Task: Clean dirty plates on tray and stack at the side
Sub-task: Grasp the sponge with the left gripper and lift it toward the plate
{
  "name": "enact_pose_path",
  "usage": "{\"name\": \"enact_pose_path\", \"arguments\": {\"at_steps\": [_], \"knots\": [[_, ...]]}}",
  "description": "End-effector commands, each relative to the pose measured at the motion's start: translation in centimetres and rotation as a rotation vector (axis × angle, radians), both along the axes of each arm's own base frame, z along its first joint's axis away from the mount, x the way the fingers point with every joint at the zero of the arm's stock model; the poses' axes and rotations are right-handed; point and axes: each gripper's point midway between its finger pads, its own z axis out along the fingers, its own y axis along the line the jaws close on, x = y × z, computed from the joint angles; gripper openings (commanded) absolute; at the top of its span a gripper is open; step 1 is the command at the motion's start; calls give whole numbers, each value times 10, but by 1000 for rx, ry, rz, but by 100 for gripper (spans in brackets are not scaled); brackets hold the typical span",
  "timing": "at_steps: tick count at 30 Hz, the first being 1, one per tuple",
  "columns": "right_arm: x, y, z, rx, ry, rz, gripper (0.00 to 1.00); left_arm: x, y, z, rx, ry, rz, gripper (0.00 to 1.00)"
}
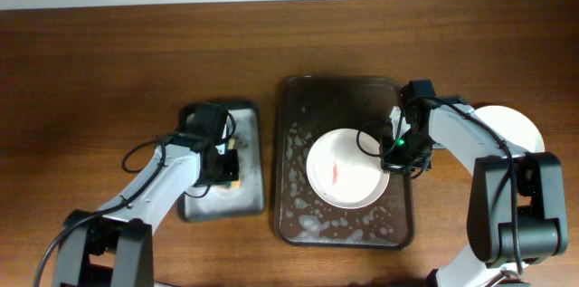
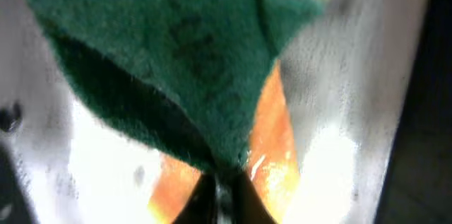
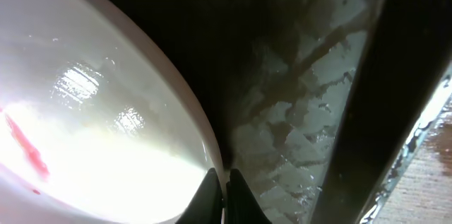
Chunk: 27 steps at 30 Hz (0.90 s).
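A white plate [image 1: 344, 169] with a red smear at its centre lies on the dark brown tray [image 1: 298, 115], which is dotted with suds. My right gripper [image 1: 394, 151] is shut on this plate's right rim; the wrist view shows the fingers [image 3: 224, 189] pinching the rim of the plate [image 3: 92, 139]. Another white plate [image 1: 514, 126] lies on the table to the right, partly hidden by the right arm. My left gripper [image 1: 228, 162] is shut on the green and yellow sponge [image 2: 183, 61] over the small tray [image 1: 249, 119]; the fingertips [image 2: 224, 196] grip the sponge's lower corner.
The small black tray with a wet grey bottom [image 2: 367, 75] sits left of the brown tray. The brown tray's wet floor [image 3: 296, 132] and dark rim [image 3: 395, 75] show beside the plate. Wooden tabletop [image 1: 136, 61] surrounds both trays.
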Motion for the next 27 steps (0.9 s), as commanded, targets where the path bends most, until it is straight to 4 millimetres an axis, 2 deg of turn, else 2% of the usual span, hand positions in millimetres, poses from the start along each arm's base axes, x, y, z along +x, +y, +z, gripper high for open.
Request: {"name": "enact_pose_path", "arguments": {"at_steps": [1,2,3,6,9,10,11,12,14,15,18,20,21,23,25,27], "knots": [[-7,-4,-5,-20,28,-11,4,21,-5,34,-12,-23,5,51],[-7,-4,-5,-20,29,-11,4,29,-5,43,-4,-46,6,63],[-7,-4,-5,-20,31,-11,4,36,-2,47,16,-73,10,68],[-8,-4,-4,-20,32,-11,4,45,9,43,80,-111,25,68],[-7,-4,-4,-20,32,-11,4,46,9,25,86,-95,24,67],[-7,-4,-4,-20,32,-11,4,44,9,13,88,-72,23,65],[-7,-4,-4,-20,32,-11,4,42,8,2,88,-51,22,61],[-7,-4,-4,-20,32,-11,4,40,8,-9,93,-27,20,52],[-8,-4,-4,-20,32,-12,4,39,7,-21,93,-2,18,11],[-7,-4,-4,-20,32,-11,4,40,7,-22,90,-4,18,0],[-8,-4,-4,-20,32,-12,4,52,3,-12,79,-33,18,0],[-8,-4,-4,-20,33,-11,4,65,0,6,73,-57,19,0],[-8,-4,-4,-20,33,-11,4,69,-1,14,72,-60,19,1],[-9,-4,-4,-20,38,-11,4,74,-2,48,78,-36,18,54],[-9,-4,-4,-20,39,-11,4,70,-2,56,83,-11,17,62],[-9,-4,-4,-20,39,-11,4,56,-4,56,63,52,12,65]]}}
